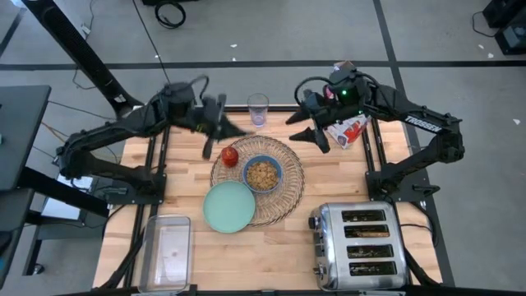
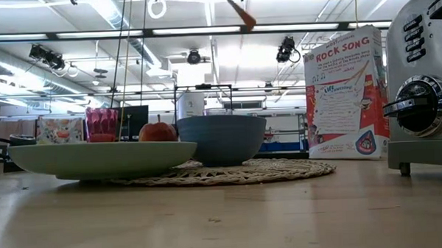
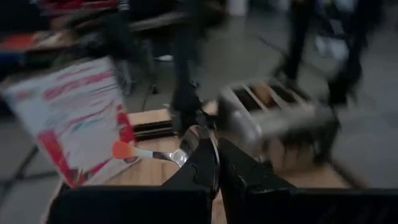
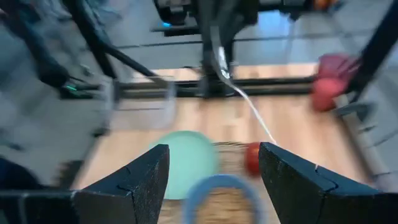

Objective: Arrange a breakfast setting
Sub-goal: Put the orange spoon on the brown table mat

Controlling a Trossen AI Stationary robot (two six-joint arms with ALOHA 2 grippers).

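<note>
I see the mat lying mid-desk, and I place everything from it. The bowl, filled with cereal, sits on the mat's middle; the apple rests on the mat's edge toward the left arm, just beside the bowl; the plate overlaps the mat's near edge on that same side. The glass stands beyond the mat at the desk's far edge. My left gripper hangs above the apple side of the mat, its jaws clamped on the spoon, orange handle sticking out sideways. My right gripper hovers off the mat's far right side, jaws wide and holding nothing, looking down over bowl, plate and apple. Behind it stands the cereal box, and the toaster sits near the mat's right, at the desk's front corner.
</note>
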